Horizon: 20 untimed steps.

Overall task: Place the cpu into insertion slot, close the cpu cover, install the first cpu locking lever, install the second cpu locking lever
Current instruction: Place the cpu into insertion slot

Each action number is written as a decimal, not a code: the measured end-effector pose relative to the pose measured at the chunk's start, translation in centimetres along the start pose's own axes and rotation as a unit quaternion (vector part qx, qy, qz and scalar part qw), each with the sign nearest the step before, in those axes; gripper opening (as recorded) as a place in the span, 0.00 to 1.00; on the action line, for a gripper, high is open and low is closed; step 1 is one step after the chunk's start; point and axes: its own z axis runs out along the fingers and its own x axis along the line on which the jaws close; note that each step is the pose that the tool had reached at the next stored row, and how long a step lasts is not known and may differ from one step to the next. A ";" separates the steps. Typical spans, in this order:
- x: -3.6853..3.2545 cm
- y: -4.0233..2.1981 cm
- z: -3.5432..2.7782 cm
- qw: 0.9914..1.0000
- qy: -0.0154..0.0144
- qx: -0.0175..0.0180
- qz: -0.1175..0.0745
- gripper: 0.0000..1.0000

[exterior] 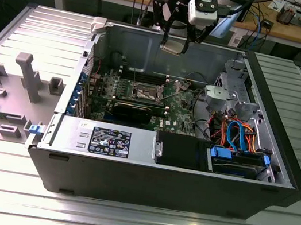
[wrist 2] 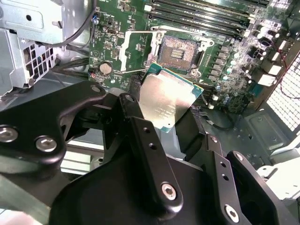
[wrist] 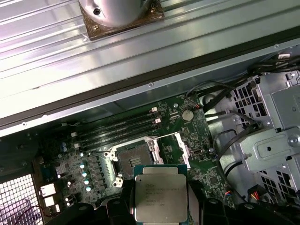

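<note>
My gripper [exterior: 174, 42] hangs above the open computer case, shut on the cpu [exterior: 173, 48], a flat square chip with a dull silver top. In both wrist views the cpu [wrist 2: 168, 99] [wrist: 161, 194] sits between the black fingers [wrist 2: 140, 136], held well above the green board. Below it lies the insertion slot [wrist 2: 180, 49] [wrist: 131, 157] [exterior: 145, 93], a square socket with a dark centre, uncovered. The cpu cover [wrist 2: 125, 54] [wrist: 183, 148], a thin silver frame, is swung open beside the socket.
Long black memory slots [wrist: 117, 131] run beside the socket. A black graphics card [exterior: 133, 109] lies across the board in front of it. A silver power supply [exterior: 105, 139] and a drive cage with blue and orange cables [exterior: 239, 137] stand nearby. A grey fixture [exterior: 23, 75] sits outside the case, at the exterior view's left.
</note>
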 end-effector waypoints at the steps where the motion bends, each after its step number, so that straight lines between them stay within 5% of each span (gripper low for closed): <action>1: 0.00 0.00 0.00 1.000 0.000 0.000 0.000 0.54; 11: 0.37 -0.17 0.01 0.999 -0.003 -0.001 0.033 0.54; 15: 0.38 -0.18 0.08 0.997 -0.006 -0.001 0.070 0.54; 18: 0.37 -0.18 0.12 0.995 -0.009 -0.002 0.097 0.54; 20: 0.38 -0.18 0.12 0.995 -0.009 -0.002 0.098 0.54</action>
